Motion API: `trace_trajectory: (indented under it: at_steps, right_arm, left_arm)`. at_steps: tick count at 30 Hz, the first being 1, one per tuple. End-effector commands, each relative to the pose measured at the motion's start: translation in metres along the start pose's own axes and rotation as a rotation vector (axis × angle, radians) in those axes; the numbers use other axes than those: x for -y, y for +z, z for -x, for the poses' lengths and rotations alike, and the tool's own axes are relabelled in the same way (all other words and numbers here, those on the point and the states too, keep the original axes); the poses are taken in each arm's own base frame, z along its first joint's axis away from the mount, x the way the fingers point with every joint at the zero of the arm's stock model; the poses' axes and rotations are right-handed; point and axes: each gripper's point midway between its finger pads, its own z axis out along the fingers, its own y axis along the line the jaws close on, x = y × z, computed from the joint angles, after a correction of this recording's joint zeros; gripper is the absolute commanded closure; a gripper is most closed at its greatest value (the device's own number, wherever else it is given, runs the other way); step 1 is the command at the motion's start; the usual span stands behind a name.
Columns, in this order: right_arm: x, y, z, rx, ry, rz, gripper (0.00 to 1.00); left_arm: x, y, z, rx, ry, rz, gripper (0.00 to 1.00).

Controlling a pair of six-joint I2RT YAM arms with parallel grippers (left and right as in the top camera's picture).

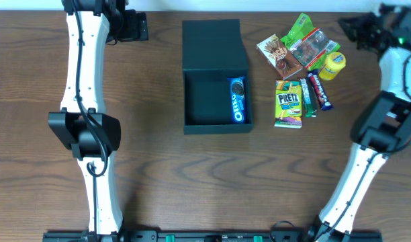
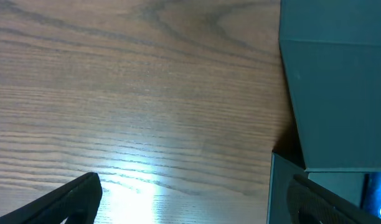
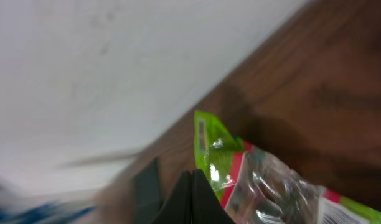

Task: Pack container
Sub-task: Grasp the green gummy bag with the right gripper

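the main risk sits with the right arm. its pincer hangs at the far right corner of the bench, near the green packet but apart from it, and the right wrist view is smeared and tilted, so a reach made from this angle could land on the packet's slack edge and slip off, or shove it into the clear wrapped snack and the brown box crowded just beside it. the heap is tight enough that a grab may well lift two things at once. a second risk: the container stands open mid-bench with its lid flap lying flat behind it, and a low carry could clip the near wall or the flap and skid the box. the oreo pack already lies along the right inner wall, so whatever drops in next wants the bare left part of the floor.

the right pincer's tips seem pressed together with nothing between them, though blur makes that uncertain. the left arm is stretched to the far left corner, its pincer spread wide and empty, facing the bench just left of the container. the pretz box waits outside, near the container's right wall.
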Motion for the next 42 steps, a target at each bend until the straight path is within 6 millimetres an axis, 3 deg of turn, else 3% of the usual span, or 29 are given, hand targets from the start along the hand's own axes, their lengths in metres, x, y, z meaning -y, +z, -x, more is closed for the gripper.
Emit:
trace_trajectory:
  at_steps: [1, 3, 6, 10, 14, 16, 20, 24, 33, 38, 42]
  right_arm:
    - [-0.019, -0.007, 0.030, 0.121, -0.315, -0.116, 0.99]
    - [-0.025, -0.007, 0.030, 0.124, -0.325, -0.109, 0.99]
    - [-0.028, 0.009, 0.008, 0.066, -0.372, -0.145, 0.99]
    - [-0.024, 0.032, -0.027, -0.003, -0.470, -0.295, 0.72]
    - [-0.025, 0.050, -0.060, -0.080, -0.594, -0.409, 0.29]
    - [-0.027, 0.056, -0.072, -0.106, -0.635, -0.440, 0.17]
    - [-0.016, 0.054, -0.081, -0.106, -0.664, -0.609, 0.09]
    - [-0.009, 0.048, -0.082, -0.060, -0.652, -0.762, 0.08]
    - [0.003, 0.056, -0.094, -0.076, -0.622, -0.790, 0.10]
    - [0.017, 0.065, -0.106, -0.111, -0.592, -0.785, 0.10]
    - [0.040, 0.069, -0.114, -0.141, -0.554, -0.808, 0.12]
  left_arm:
    - [-0.001, -0.007, 0.003, 0.017, -0.002, -0.001, 0.05]
    - [-0.001, -0.007, 0.004, 0.021, -0.002, -0.001, 0.05]
    - [-0.001, -0.007, 0.004, 0.022, -0.002, -0.001, 0.05]
    - [-0.001, -0.007, 0.004, 0.020, -0.002, -0.001, 0.05]
    - [-0.001, -0.007, 0.002, 0.012, -0.002, 0.000, 0.05]
    - [-0.001, -0.007, 0.001, 0.008, -0.002, 0.000, 0.05]
    - [-0.001, -0.007, -0.001, 0.000, -0.003, 0.001, 0.05]
    - [-0.001, -0.007, -0.002, -0.003, -0.003, 0.002, 0.05]
    - [-0.001, -0.007, -0.003, -0.005, -0.003, 0.002, 0.05]
    - [-0.001, -0.007, -0.003, -0.005, -0.003, 0.002, 0.05]
    - [-0.001, -0.007, -0.003, -0.005, -0.003, 0.002, 0.05]
